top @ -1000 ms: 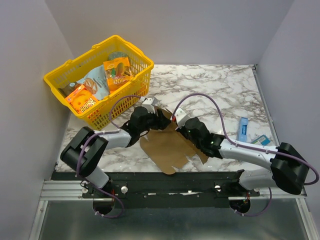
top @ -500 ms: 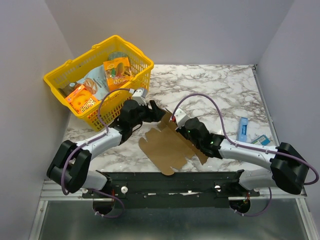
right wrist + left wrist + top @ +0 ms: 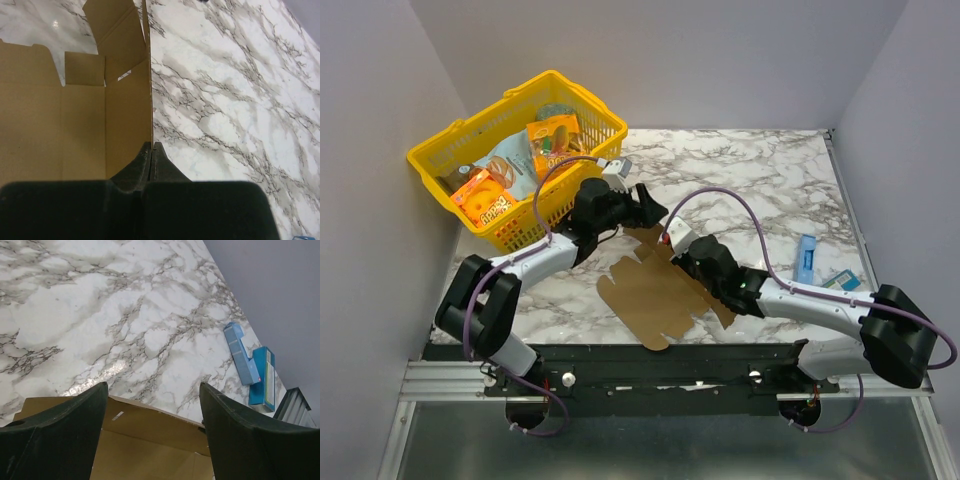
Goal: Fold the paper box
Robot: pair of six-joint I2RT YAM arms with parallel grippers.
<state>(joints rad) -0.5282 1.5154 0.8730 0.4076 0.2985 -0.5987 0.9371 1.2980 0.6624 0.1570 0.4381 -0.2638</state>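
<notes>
Right gripper (image 3: pixel 151 146) is clenched on a thin side edge of the paper box (image 3: pixel 655 295). The box is a partly folded die-cut cardboard sheet on the marble table (image 3: pixel 750 180), just ahead of my arm bases. I'd say I'm pinching there to anchor that side, maybe hold the panel up for a crease. Left gripper (image 3: pixel 152 386) is spread wide with nothing between the fingers, hovering over the sheet's far edge, near the yellow basket (image 3: pixel 440 150). It's likely lined up to take the far flap. Only one side wall is up, so the box isn't formed yet.
</notes>
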